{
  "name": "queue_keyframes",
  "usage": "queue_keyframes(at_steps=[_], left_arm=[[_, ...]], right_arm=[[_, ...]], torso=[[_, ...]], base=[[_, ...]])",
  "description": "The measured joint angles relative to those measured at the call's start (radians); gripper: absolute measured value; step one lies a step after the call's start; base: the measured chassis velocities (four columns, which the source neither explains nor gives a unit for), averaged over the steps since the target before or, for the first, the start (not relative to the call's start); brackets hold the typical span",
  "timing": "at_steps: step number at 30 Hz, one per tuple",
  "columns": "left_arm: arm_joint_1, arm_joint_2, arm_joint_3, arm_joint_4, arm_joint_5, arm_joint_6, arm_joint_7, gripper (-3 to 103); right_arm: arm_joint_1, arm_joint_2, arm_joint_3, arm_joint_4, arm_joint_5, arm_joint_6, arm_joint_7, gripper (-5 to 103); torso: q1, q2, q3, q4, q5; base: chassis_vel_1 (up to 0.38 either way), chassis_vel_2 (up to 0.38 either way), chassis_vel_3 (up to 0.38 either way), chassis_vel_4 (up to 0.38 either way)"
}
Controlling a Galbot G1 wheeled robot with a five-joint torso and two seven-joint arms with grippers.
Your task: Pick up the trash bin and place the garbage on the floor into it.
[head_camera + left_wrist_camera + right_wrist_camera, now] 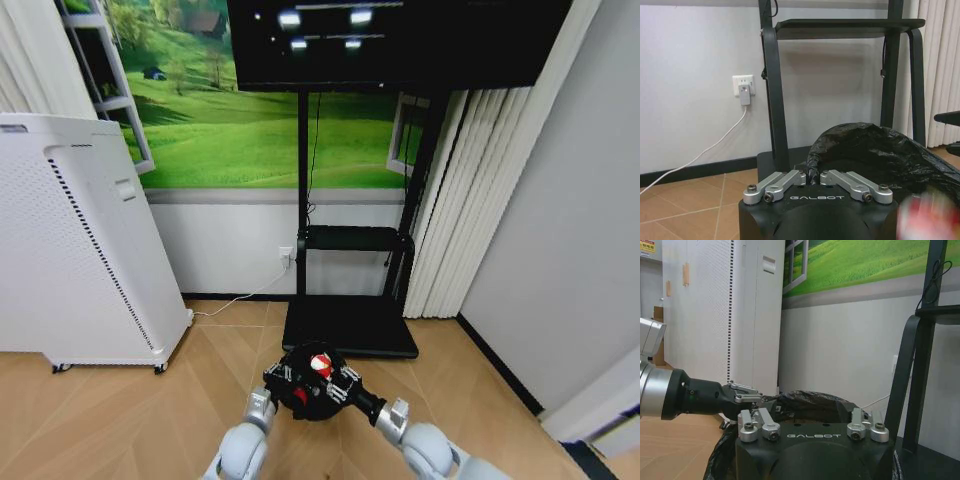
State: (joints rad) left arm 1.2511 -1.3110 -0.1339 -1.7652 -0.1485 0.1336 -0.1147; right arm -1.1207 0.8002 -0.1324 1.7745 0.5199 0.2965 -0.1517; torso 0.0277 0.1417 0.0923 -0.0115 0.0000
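The trash bin [312, 392], a small round black basket with a black liner, hangs low in front of me between both arms. My left gripper [284, 379] is shut on the rim of its liner [865, 145]; the left wrist view shows the pinch close up, left gripper [812, 175]. A crushed red-and-white piece of garbage [320, 365] is falling into the bin's mouth and shows as a red blur [927, 217] by the liner. My right gripper [347, 386] hovers over the bin [810, 402], open and holding nothing, right gripper [812, 421], opposite the left gripper [751, 396].
A tall white perforated appliance [70, 240] on castors stands to the left. The black TV stand [350, 325] with its floor plate is directly ahead against the wall. Curtains [470, 200] hang at the right. A white cord runs from the wall socket [743, 86].
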Motion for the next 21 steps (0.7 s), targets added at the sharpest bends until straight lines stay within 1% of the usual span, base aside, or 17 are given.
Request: queue_keyframes(at_steps=[2,4,5,8,9,10,11,12,13,14,16,17,18,19,21], left_arm=[[0.000,0.000,0.000,0.000,0.000,0.000,0.000,6],[-0.003,-0.001,0.000,0.001,0.000,0.000,0.001,6],[-0.003,-0.001,0.000,0.001,0.000,0.000,0.001,6],[-0.005,0.000,-0.001,0.001,-0.001,0.000,0.001,6],[-0.005,0.000,-0.001,0.001,-0.001,0.000,0.001,6],[-0.005,0.001,-0.003,-0.001,-0.002,0.000,0.000,6],[0.001,0.007,-0.009,-0.011,-0.003,0.001,0.001,6],[0.001,0.007,-0.009,-0.011,-0.003,0.001,0.001,6],[0.012,0.020,-0.021,-0.027,-0.007,0.003,0.001,6],[0.012,0.020,-0.021,-0.027,-0.007,0.003,0.001,6],[0.047,0.048,-0.068,-0.070,-0.019,0.003,0.002,6],[0.047,0.048,-0.068,-0.070,-0.019,0.003,0.002,6],[0.067,0.063,-0.093,-0.093,-0.024,0.004,0.001,6],[0.085,0.081,-0.113,-0.115,-0.029,0.005,0.001,6],[0.098,0.094,-0.125,-0.130,-0.033,0.006,0.000,6]], right_arm=[[0.000,0.001,0.000,0.000,0.000,0.000,0.000,70],[0.000,0.003,0.000,0.000,-0.002,-0.001,0.002,80],[0.000,0.003,0.000,0.000,-0.002,-0.001,0.002,80],[-0.003,0.004,0.002,-0.003,-0.004,-0.002,0.017,96],[-0.003,0.004,0.002,-0.003,-0.004,-0.002,0.017,96],[-0.003,0.005,0.005,-0.003,-0.004,-0.006,0.030,99],[-0.007,0.007,0.018,0.001,0.002,-0.033,0.068,100],[-0.007,0.007,0.018,0.001,0.002,-0.033,0.068,100],[-0.018,0.011,0.045,0.020,0.025,-0.087,0.099,100],[-0.018,0.011,0.045,0.020,0.025,-0.087,0.099,100],[-0.040,0.036,0.086,0.041,0.049,-0.134,0.181,100],[-0.040,0.036,0.086,0.041,0.049,-0.134,0.181,100],[-0.040,0.044,0.099,0.039,0.050,-0.142,0.207,100],[-0.040,0.046,0.112,0.031,0.049,-0.146,0.225,100],[-0.040,0.047,0.127,0.022,0.049,-0.157,0.240,100]], torso=[[0.000,0.000,0.000,-0.0001,0.0000],[0.000,0.000,0.000,0.0000,0.0000],[0.000,0.000,0.000,0.0000,0.0000],[0.000,0.000,0.000,0.0000,0.0000],[0.000,0.000,0.000,0.0000,0.0000],[0.000,0.000,0.000,-0.0002,-0.0001],[0.000,0.000,0.000,-0.0001,-0.0001],[0.000,0.000,0.000,-0.0001,-0.0001],[0.000,0.000,0.000,-0.0001,-0.0003],[0.000,0.000,0.000,-0.0001,-0.0003],[0.000,0.000,0.000,-0.0005,0.0000],[0.000,0.000,0.000,-0.0005,0.0000],[0.000,0.000,0.000,0.0003,-0.0001],[0.000,0.000,0.000,0.0004,-0.0001],[0.000,0.000,0.000,0.0003,0.0000]], base=[[0.000,0.000,0.000,0.000],[0.000,0.000,0.000,0.000],[0.000,0.000,0.000,0.000],[0.000,0.000,0.000,0.000],[0.000,0.000,0.000,0.000],[0.000,0.000,0.000,0.000],[0.000,0.000,0.000,0.000],[0.000,0.000,0.000,0.000],[0.000,0.000,0.000,0.000],[0.000,0.000,0.000,0.000],[0.000,0.000,0.000,0.000],[0.000,0.000,0.000,0.000],[0.000,0.000,0.000,0.000],[0.000,0.000,0.000,0.000],[0.000,0.000,0.000,0.000]])
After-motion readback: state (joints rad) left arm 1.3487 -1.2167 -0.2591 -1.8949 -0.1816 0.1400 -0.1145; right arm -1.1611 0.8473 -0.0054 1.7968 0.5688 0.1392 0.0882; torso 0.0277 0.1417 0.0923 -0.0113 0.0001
